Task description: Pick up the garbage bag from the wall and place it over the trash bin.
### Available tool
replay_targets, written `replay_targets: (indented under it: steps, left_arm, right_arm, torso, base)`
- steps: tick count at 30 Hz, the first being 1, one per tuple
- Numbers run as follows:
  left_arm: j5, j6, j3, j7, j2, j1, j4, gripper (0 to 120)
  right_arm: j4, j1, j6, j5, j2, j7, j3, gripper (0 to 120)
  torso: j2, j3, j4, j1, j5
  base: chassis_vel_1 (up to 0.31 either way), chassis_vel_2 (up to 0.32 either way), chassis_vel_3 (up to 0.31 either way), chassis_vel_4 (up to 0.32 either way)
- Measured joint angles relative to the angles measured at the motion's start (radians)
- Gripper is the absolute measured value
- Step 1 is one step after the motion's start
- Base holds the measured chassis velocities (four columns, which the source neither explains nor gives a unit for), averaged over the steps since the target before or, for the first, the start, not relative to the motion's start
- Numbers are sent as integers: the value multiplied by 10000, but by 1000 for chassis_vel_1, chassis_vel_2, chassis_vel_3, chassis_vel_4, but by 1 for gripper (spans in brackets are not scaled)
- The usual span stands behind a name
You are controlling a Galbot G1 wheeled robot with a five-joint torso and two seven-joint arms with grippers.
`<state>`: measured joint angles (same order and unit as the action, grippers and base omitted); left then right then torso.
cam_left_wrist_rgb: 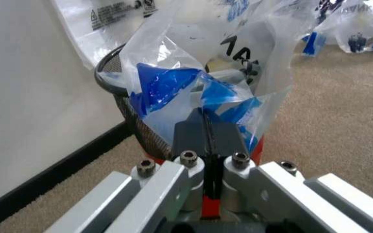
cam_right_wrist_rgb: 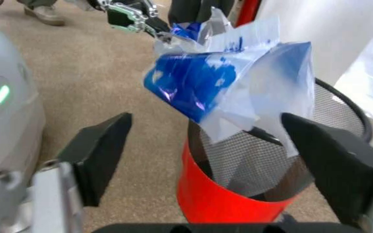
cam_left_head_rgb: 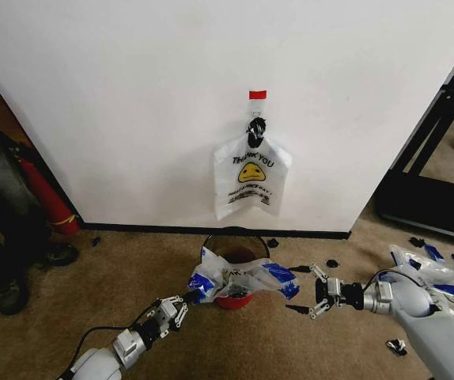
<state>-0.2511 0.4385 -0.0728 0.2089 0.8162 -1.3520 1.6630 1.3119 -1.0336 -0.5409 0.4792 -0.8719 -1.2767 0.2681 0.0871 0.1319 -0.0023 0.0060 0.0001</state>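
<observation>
- The left arm reaches forward and low from the lower left of the head view, forearm angled up toward the centre.
- The left gripper [cam_left_head_rgb: 186, 302] has its black fingers [cam_left_wrist_rgb: 193, 133] pressed together on a fold of the garbage bag [cam_left_head_rgb: 243, 279] (the closed pads show plainly in the left wrist view).
- The right arm extends in from the right, wrist level.
- The right gripper [cam_left_head_rgb: 307, 290] stands beside the bag with its fingers [cam_right_wrist_rgb: 99, 153] spread wide, holding nothing.
</observation>
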Motion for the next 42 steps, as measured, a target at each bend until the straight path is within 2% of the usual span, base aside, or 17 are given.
replay_targets:
  steps: [1, 3, 6, 8, 11, 13, 14, 15, 20, 22, 25, 27, 34, 42]
  left_arm:
    - [0, 0, -3, -12, -6, 0, -5, 0]
    - [0, 0, -4, -21, -8, 2, -14, 0]
    - [0, -1, -4, -29, -10, 13, -32, 0]
    - [0, -1, -5, -34, -17, 40, -46, 0]
    - [0, -2, -4, -37, -22, 66, -60, 0]
    - [-3, -4, 7, -40, -23, 106, -83, 0]
    - [-3, -4, 9, -40, -23, 109, -85, 0]
    - [-5, -5, 27, -40, -23, 128, -97, 0]
    - [-6, -5, 62, -41, -10, 146, -136, 0]
    - [-5, -3, 73, -39, -10, 148, -154, 0]
    - [-4, 1, 76, -37, -12, 151, -170, 0]
    - [-2, 9, 77, -32, -14, 157, -190, 0]
    - [25, 31, 81, -16, -38, 151, -201, 0]
    - [182, 59, 226, -7, 156, 294, -468, 0]
  right_arm:
    - [0, 13, 30, -7, -31, -29, -22, 80]
    - [-7, 38, 55, -11, -47, -52, -28, 77]
    - [-27, 79, 80, -15, -50, -74, -47, 65]
    - [-13, 89, 92, 2, -12, -77, -50, 53]
    - [54, 77, 105, 29, 53, -81, -36, 46]
    - [175, 30, 148, 102, 168, -84, 11, 36]
    - [185, 26, 150, 108, 177, -85, 15, 36]
    - [242, -9, 168, 145, 236, -85, 33, 30]
    - [302, -88, 182, 166, 315, -102, 79, 23]
    - [349, -163, 192, 218, 348, -107, 95, 15]
    - [372, -196, 217, 255, 361, -107, 95, 11]
    - [366, -203, 230, 246, 358, -122, 94, 0]
    - [19, -49, 309, -166, 299, -356, 84, 0]
    - [-698, 405, 207, -945, -204, 75, -4, 0]
  torso:
    - [0, 0, 0, 0, 0]
    - [0, 0, 0, 0, 0]
    - [0, 0, 1, 0, -2]
    - [0, 0, 0, 0, -1]
    - [0, 0, 1, 0, -1]
    - [0, 0, 0, 0, -2]
    - [0, 0, 0, 0, -2]
    - [0, 0, 0, 0, -2]
    - [0, 0, 0, 0, -2]
    - [0, 0, 0, 0, 0]
    - [0, 0, 0, 0, -1]
    - [0, 0, 0, 0, 0]
    - [0, 0, -1, 0, -1]
    - [0, 0, 0, 0, 0]
  base:
    - [0, 0, 0, 0]
    - [0, 0, 0, 0]
    - [0, 0, 0, 0]
    - [0, 0, 0, 0]
    - [0, 0, 0, 0]
    - [0, 0, 0, 0]
    - [0, 0, 0, 0]
    - [0, 0, 0, 0]
    - [0, 0, 0, 0]
    - [0, 0, 0, 0]
    - [0, 0, 0, 0]
    - [0, 0, 0, 0]
    - [0, 0, 0, 0]
    - [0, 0, 0, 0]
